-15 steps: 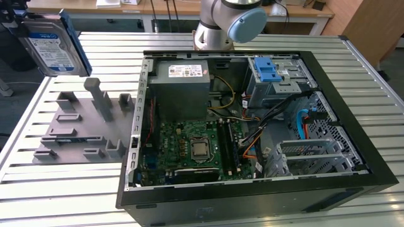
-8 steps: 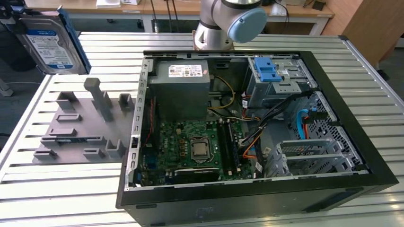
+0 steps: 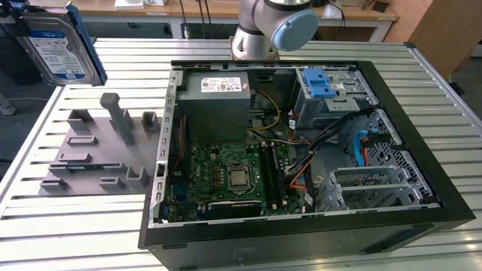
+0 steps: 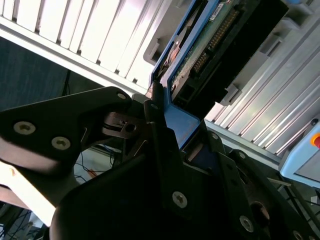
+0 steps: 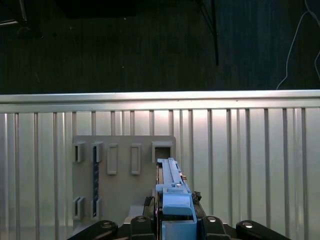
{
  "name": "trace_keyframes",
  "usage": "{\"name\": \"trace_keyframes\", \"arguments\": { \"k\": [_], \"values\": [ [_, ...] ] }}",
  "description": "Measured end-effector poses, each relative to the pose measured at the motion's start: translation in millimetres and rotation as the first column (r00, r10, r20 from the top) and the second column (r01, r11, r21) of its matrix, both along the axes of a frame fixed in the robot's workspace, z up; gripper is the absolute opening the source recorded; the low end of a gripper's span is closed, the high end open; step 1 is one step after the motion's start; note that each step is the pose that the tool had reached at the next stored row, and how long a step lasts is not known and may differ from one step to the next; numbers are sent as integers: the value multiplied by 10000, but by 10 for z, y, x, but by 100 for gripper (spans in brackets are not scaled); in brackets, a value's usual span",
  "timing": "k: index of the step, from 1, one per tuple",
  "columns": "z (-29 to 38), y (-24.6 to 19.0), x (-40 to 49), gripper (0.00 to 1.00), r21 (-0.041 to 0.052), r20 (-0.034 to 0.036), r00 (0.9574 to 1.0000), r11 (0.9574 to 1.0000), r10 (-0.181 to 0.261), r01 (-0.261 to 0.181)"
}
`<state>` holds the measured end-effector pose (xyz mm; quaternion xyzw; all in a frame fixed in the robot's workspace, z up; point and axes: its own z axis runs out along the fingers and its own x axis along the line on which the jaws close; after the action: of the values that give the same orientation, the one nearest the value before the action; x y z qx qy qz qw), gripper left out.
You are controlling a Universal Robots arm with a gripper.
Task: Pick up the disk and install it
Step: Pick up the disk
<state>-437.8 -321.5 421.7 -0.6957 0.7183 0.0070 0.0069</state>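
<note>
One disk (image 3: 56, 48) hangs in the air at the exterior view's far left, above the edge of the slatted metal bench (image 3: 75, 226). It is well apart from the open computer case (image 3: 301, 243).

The disk stands roughly upright, a little tilted, label side toward the exterior camera. Label is white and blue; its print cannot be made out. Blue side rails run along both long edges.

Hand (image 4: 182, 130) is closed on the disk. In the second wrist view its black fingers (image 4: 157, 130) clamp the blue rail end, and the drive's connector edge juts out beyond them. In the first wrist view the disk (image 5: 172, 185) shows edge-on, rising straight out of the hand (image 5: 175, 210), over the grey slotted fixture plate (image 5: 125, 175) and not touching it.

Inside the case: a grey power-supply box (image 3: 218, 107) with a white sticker (text illegible), a green motherboard (image 3: 233, 180), and a blue ridged latch (image 3: 319, 83) on the drive cage.
</note>
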Motion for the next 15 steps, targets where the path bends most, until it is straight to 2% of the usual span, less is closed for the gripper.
{"name": "trace_keyframes", "arguments": {
  "k": [15],
  "values": [
    [160,3,0,36,0,3,10000,10000,0,0]
  ]
}}
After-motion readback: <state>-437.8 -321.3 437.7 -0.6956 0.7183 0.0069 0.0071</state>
